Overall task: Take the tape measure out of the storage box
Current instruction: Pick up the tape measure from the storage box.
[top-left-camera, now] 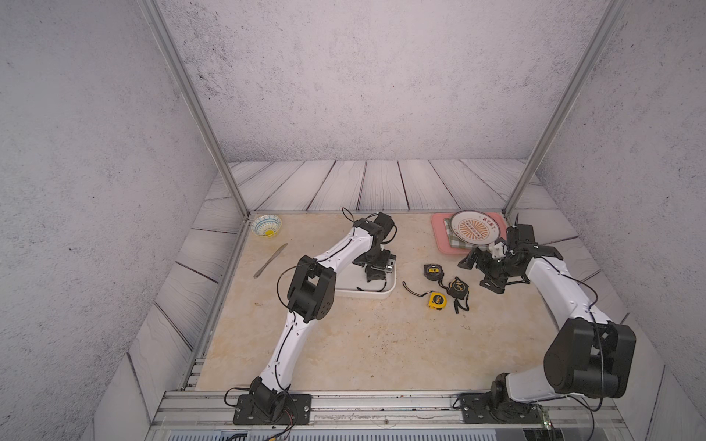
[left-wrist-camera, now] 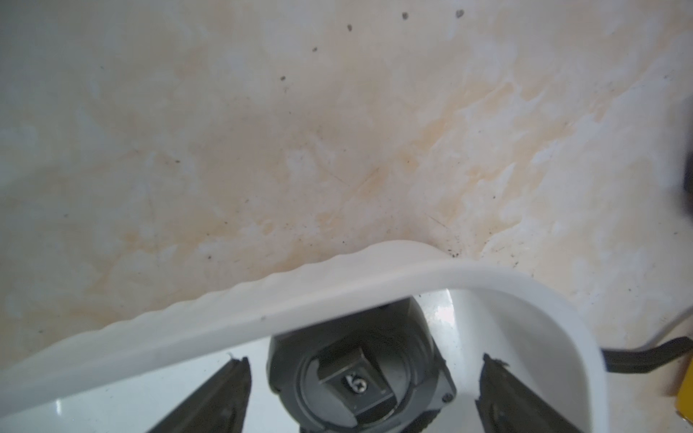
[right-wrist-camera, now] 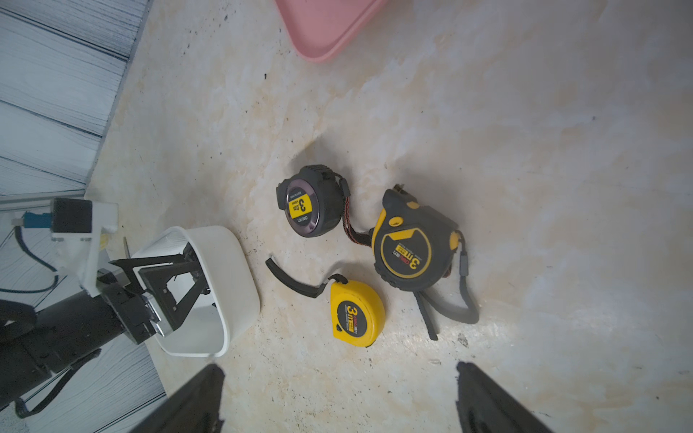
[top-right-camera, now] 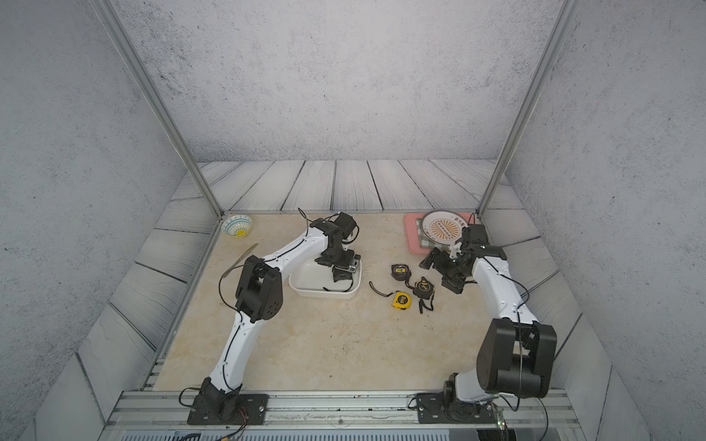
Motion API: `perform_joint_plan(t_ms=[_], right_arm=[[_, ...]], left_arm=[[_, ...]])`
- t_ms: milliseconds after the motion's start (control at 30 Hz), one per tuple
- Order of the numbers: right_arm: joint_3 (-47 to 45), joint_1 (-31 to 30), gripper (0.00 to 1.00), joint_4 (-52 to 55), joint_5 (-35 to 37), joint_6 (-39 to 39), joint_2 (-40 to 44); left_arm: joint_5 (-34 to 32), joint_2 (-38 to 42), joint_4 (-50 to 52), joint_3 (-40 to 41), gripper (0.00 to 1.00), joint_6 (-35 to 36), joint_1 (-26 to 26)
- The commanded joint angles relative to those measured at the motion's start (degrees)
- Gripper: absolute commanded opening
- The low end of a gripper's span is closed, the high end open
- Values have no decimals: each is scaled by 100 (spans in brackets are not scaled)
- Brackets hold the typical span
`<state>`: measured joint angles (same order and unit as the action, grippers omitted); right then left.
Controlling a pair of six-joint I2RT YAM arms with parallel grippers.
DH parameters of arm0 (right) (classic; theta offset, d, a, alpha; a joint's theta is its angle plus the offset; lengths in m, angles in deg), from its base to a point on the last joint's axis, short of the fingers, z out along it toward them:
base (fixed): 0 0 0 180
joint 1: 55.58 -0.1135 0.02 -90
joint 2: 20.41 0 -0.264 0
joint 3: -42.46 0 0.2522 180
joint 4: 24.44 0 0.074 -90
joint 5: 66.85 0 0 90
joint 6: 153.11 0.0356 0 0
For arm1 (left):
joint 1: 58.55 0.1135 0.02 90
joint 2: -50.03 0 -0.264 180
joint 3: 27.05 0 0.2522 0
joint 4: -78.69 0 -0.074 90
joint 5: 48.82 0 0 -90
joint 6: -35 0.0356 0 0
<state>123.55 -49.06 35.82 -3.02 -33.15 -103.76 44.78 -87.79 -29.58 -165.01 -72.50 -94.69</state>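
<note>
Left gripper point(left-wrist-camera: 363, 360) straddles the tape measure point(left-wrist-camera: 360, 386) wide open (no grip); right gripper point(right-wrist-camera: 339, 367) gapes empty.

White link shells point(top-left-camera: 284, 355), black joint housings point(top-left-camera: 311, 292), thin black cables point(top-left-camera: 278, 284) alongside; black base plates point(top-left-camera: 300, 410); left hand point(left-wrist-camera: 362, 361), right hand point(right-wrist-camera: 337, 369) black-fingered.

Low in the frame, a dark tape measure point(left-wrist-camera: 360, 382) lies inside the white storage box point(left-wrist-camera: 262, 303), close under its curved rim. The left gripper point(left-wrist-camera: 362, 361) stands wide, a black finger on either side, neither touching it. Beige marbled tabletop point(left-wrist-camera: 300, 131) fills the upper frame.
</note>
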Motion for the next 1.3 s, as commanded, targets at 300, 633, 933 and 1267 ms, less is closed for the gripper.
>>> perform_joint_plan(t_ms=[300,633,933,1267], right_arm=[[166,14,98,44,-98,-43,117],[167,16,98,26,-111,-42,96],[175,16,97,8,-141,-25,79],[149,17,97,-102,-331,-18,-23]], left_arm=[[-431,-366,222,-247,93,-317,11],[-512,-357,220,-87,77,-397,28],[-533,-284,214,-42,19,-442,72],[-621,671,191,267,0,-395,81]])
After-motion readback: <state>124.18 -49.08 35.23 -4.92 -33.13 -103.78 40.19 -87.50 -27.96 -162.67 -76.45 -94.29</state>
